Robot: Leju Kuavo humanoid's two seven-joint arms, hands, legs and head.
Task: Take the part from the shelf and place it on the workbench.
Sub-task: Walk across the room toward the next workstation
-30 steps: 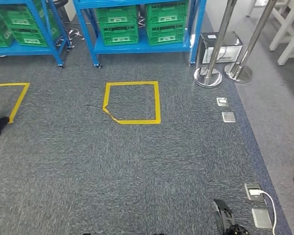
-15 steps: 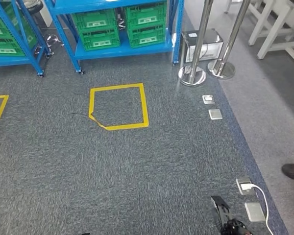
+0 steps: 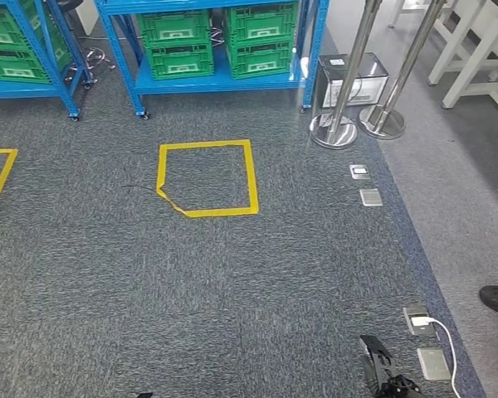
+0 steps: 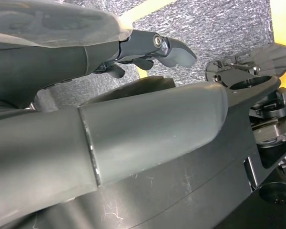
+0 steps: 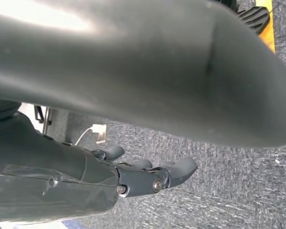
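Facing blue shelf (image 3: 215,81) far ahead across carpet | part itself too small to tell among green crates (image 3: 178,41) | right hand (image 5: 148,174), left hand (image 4: 152,50) hang empty, fingers loosely extended | neither nearer

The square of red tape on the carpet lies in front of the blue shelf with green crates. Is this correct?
Not quite: the tape square is yellow, not red, as the head view shows. It does lie on the carpet in front of the blue shelf holding green crates.
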